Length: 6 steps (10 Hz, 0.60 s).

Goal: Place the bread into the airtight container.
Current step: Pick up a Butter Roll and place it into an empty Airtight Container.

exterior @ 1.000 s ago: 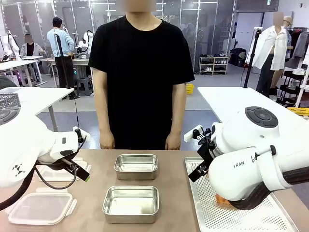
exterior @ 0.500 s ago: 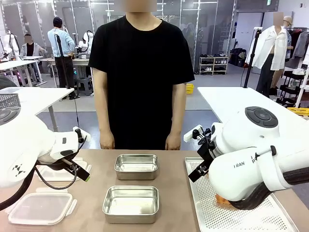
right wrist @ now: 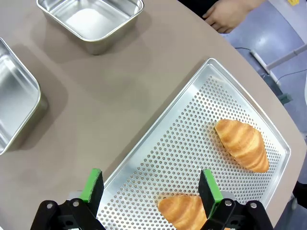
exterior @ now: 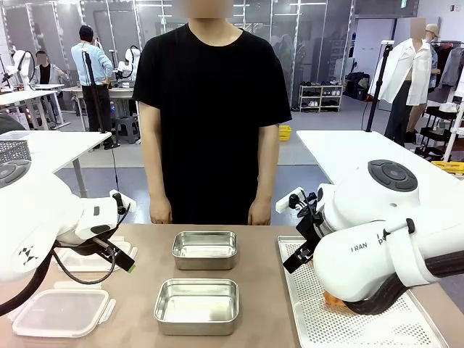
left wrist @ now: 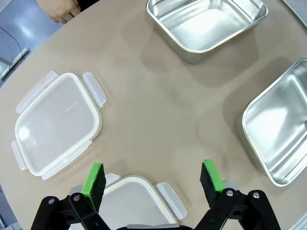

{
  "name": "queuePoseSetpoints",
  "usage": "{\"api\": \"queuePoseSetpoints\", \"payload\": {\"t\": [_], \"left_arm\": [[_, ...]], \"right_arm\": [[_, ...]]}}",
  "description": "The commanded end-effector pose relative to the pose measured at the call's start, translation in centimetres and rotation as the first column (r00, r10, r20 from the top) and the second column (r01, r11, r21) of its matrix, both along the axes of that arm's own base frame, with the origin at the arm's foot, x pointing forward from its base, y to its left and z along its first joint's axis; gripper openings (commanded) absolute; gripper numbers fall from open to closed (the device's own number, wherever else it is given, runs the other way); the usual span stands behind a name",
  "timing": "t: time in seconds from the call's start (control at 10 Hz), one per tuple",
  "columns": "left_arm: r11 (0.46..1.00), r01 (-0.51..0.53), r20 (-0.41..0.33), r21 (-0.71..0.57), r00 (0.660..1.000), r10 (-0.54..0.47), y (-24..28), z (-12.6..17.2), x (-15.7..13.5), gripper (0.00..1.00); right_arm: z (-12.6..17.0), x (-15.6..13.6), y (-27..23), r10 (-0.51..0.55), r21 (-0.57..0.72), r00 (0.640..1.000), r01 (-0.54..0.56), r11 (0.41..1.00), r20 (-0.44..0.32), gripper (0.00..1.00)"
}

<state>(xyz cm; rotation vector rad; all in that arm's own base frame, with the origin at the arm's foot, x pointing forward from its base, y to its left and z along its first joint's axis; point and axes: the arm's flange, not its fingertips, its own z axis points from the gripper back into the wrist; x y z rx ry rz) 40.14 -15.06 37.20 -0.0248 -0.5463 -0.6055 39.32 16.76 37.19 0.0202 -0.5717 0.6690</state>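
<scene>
Right wrist view: right claw spread, seemingly over a croissant; left claw spread.

two steel containers, two plastic lids, two croissants, one perforated tray, one person

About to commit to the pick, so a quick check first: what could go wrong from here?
The nearer croissant lies off-centre under the open right end effector, partly below one finger, so a straight descent may crush it instead of straddling it. The tray has a rim between the croissant and the steel containers; a low carry could snag there.
</scene>
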Motion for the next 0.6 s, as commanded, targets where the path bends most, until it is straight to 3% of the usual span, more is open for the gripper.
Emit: {"api": "queuePoseSetpoints", "payload": {"t": [0.0,0.5], "left_arm": [[0.995,-0.037,-0.067,0.089,0.997,0.043,0.6,2.4,0.8,1.0],[0.999,0.009,-0.098,-0.051,0.995,-0.014,3.0,15.0,0.2,1.0]], "right_arm": [[2.3,0.4,-0.7,-0.022,-0.003,1.0,0.022,1.0,0.013,1.0],[13.8,-0.8,-5.5,0.004,0.033,0.998,-0.002,0.999,-0.061,1.0]]}}
